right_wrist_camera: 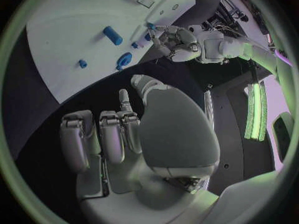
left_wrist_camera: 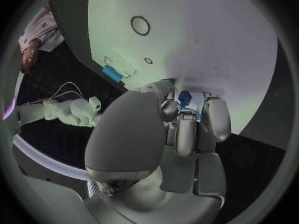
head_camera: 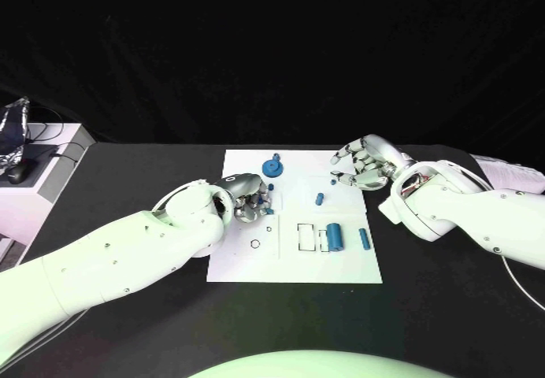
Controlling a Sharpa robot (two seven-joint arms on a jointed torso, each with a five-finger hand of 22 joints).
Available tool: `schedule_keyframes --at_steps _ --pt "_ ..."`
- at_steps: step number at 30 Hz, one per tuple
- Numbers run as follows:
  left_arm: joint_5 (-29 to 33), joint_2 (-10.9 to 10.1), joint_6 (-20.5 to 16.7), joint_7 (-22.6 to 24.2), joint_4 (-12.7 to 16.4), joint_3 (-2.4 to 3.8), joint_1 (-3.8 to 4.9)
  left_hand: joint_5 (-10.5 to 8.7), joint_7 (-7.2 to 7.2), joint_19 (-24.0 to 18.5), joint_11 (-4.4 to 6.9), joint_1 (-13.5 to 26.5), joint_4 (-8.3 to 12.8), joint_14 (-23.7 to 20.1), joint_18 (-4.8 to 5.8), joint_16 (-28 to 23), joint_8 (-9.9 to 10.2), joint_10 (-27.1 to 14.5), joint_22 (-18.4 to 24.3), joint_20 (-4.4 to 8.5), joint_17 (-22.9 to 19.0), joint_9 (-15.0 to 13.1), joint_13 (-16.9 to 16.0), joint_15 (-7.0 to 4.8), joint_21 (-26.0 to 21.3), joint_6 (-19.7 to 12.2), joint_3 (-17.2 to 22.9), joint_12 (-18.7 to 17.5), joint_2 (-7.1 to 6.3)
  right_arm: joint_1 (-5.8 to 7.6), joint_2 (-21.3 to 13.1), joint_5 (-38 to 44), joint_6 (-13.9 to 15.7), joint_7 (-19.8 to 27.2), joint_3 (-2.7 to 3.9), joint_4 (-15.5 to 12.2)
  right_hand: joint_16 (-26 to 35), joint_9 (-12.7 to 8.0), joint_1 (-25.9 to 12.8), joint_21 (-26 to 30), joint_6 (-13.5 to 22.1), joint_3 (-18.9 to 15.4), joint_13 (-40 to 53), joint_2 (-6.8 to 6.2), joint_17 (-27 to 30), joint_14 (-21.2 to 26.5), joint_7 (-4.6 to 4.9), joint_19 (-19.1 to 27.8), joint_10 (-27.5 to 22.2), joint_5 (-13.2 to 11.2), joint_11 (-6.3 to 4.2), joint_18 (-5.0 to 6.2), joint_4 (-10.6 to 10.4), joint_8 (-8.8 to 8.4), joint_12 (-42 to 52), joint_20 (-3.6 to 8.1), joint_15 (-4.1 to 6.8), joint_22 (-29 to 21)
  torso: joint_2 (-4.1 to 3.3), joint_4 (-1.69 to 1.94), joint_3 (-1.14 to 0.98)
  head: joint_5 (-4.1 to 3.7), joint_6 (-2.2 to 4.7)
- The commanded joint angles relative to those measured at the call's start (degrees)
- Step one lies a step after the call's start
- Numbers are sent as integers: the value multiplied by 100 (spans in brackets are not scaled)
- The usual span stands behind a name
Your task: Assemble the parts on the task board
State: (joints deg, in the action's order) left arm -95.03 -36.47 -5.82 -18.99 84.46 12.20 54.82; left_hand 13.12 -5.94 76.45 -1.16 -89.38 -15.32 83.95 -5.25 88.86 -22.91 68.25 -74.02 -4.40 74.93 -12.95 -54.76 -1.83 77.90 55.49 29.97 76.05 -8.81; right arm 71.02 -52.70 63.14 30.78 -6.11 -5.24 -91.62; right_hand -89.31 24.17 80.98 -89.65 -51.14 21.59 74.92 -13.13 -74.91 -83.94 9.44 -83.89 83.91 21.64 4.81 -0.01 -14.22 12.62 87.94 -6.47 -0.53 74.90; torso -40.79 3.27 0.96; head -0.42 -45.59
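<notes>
Task board (head_camera: 239, 268), mid-table: left hand (head_camera: 249, 200) apparently pinching a small blue part (left_wrist_camera: 184, 98) for seating near the left edge; right hand (head_camera: 365, 162) empty, fingers curled, at the right edge.

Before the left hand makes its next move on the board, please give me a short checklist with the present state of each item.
1. Left hand holds a small blue part between its fingers: ok.
2. Left hand is over the task board: ok.
3. Round hole near the left hand is free: ok.
4. Right hand holds nothing, fingers curled, at the board's far right edge: ok.
5. Blue cylinder sits in its slot: cannot tell.
6. Blue round part lies apart from both hands: ok.
</notes>
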Motion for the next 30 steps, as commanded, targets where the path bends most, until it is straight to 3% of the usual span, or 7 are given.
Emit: schedule_keyframes --at_steps 1,4,9,17,25,27,30 --pt "84 -18 61 53 -19 -24 -27 16 -40 -21 -41 327 108 321 51 6 -42 -16 -18 -7 928 -50 -23 36 20 -33 702 -16 -89 -3 1 58 -29 33 1 -7 18 8 -61 -35 9 43 1310 -15 -1247 -542 -11 -611 407 13 -32 1 -3 4 8 40 32 1510 1 1 2 -6 11" --pt "96 -41 -119 115 -21 -24 -28 -3 -39 -16 -46 657 329 324 53 3 -94 15 -39 -9 935 -91 -66 35 37 -65 1212 11 -139 -3 2 58 -23 38 1 -8 18 8 -61 -35 9 43 1310 -15 -1247 -542 -11 -611 407 13 -32 1 -3 4 8 40 32 1510 1 3 4 -7 21" --pt "173 -98 -520 276 -28 -23 -30 -2 -28 -11 -41 874 512 331 54 2 -158 53 -52 -7 947 -135 -126 27 48 -52 1493 38 -159 -3 1 58 -15 48 1 -17 18 8 -61 -35 9 43 1310 -15 -1247 -542 -11 -611 407 13 -32 1 -3 4 8 40 32 1510 1 8 8 -13 25" --pt "479 -189 -995 556 -19 -22 -34 -3 -17 -16 -32 993 594 340 52 4 -211 73 -50 -2 964 -169 -148 19 48 -25 1637 46 -188 -3 3 58 -10 60 1 -26 18 9 -69 -35 8 54 1310 -11 -1248 -542 -13 -611 407 15 -34 1 -1 9 8 41 33 1510 2 9 9 -2 36" --pt "769 -269 -1195 752 3 -21 -38 -6 -13 -33 -34 1038 618 329 46 -2 -234 57 -33 1 942 -184 -121 19 35 -16 1676 35 -200 -3 6 60 -14 63 1 -28 18 9 -69 -35 8 54 1310 -11 -1248 -542 -13 -611 407 15 -34 1 -1 9 8 41 33 1510 2 4 6 14 41" --pt "839 -294 -1226 818 32 -20 -40 -9 -22 -73 -42 1084 637 304 34 -14 -229 -24 9 2 893 -188 -2 23 2 -58 1702 -24 -228 -3 5 65 -15 63 1 -30 18 9 -69 -35 8 54 1310 -11 -1248 -542 -13 -611 407 15 -34 1 -1 9 8 41 33 1510 0 -2 4 11 45" --pt "956 -335 -1168 902 100 -17 -46 -25 -63 -179 -80 1247 679 232 4 -51 -205 -253 119 -17 759 -196 320 55 -92 -187 1675 -201 -383 -4 1 70 -17 63 1 -32 18 9 -69 -35 8 54 1310 -11 -1248 -542 -13 -611 407 15 -34 1 -1 9 8 41 33 1510 0 -5 7 10 43"
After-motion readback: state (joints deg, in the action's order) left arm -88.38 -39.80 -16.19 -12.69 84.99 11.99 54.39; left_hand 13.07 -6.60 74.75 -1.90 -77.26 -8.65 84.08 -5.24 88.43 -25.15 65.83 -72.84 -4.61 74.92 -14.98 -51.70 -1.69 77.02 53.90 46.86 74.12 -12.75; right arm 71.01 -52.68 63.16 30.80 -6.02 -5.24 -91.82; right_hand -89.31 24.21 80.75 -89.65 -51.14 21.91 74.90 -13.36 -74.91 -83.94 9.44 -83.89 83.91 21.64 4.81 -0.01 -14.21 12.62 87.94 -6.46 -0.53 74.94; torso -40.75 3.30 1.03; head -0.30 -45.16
